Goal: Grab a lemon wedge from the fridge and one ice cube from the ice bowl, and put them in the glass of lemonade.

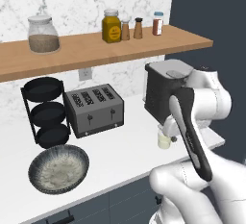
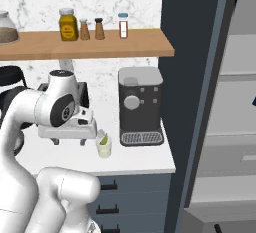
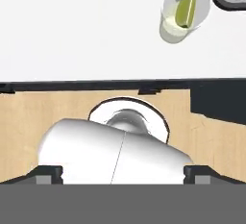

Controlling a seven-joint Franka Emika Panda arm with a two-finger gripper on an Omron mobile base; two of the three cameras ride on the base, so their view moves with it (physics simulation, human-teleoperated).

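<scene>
The glass of lemonade [image 2: 104, 148] stands on the white counter just left of the coffee machine [image 2: 140, 106]. A yellow-green lemon wedge [image 2: 103, 139] leans inside it. In the hand view the glass of lemonade [image 3: 169, 26] sits at the upper right with the lemon wedge [image 3: 186, 7] in it. My gripper [image 2: 68, 138] hovers over the counter left of the glass; its fingertips [image 3: 48, 172] stand wide apart, open and empty. The ice bowl [image 1: 33, 172] lies near the counter's front left edge; I cannot make out a single ice cube in its whitish speckled inside. The fridge [image 2: 235, 102] stands open at the right.
A toaster [image 1: 94, 110] and a black tiered rack [image 1: 45, 112] stand behind the bowl. Jars and shakers line the wooden shelf [image 1: 144, 45] above. My forearm crosses in front of the coffee machine in the left base view. Dark drawer fronts [image 2: 130, 197] run below the counter.
</scene>
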